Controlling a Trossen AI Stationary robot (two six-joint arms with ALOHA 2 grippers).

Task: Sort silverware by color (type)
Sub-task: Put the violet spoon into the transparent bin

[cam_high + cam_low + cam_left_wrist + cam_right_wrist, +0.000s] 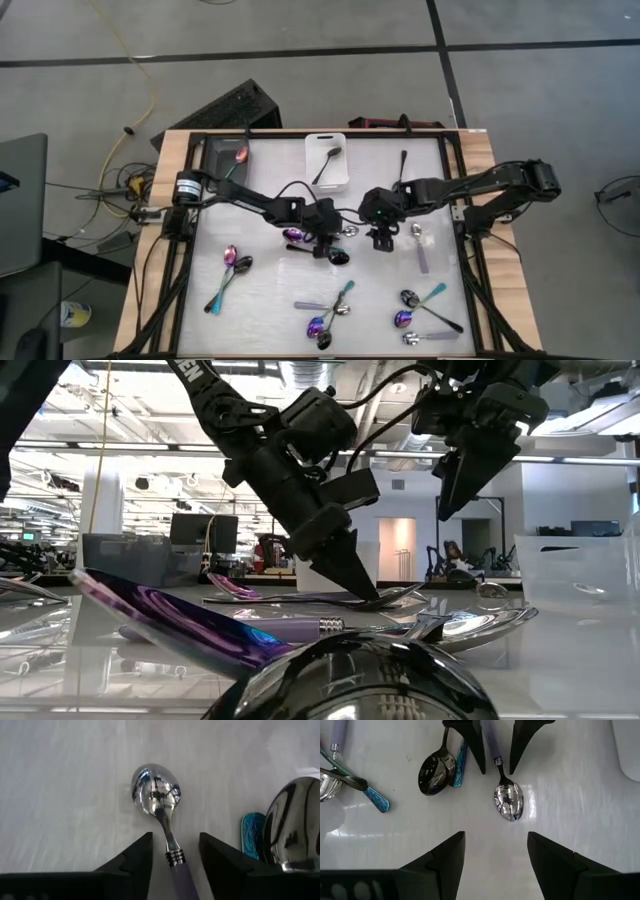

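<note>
Mirror-polished metal spoon (155,787), glossy white table (60,795)

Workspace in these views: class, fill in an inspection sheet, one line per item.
Surface: white tabletop, wooden edges.
Job's things: spoons scattered; silver-bowled spoon lies between the left fingers; black spoon in the white bin.
Clutter: black object and red object behind the table.
Grippers: left gripper open, down at the table astride the spoon's handle; right gripper open, hovering above.
Cables: yellow cable on the floor.
Surroundings: grey floor, open room behind.
</note>
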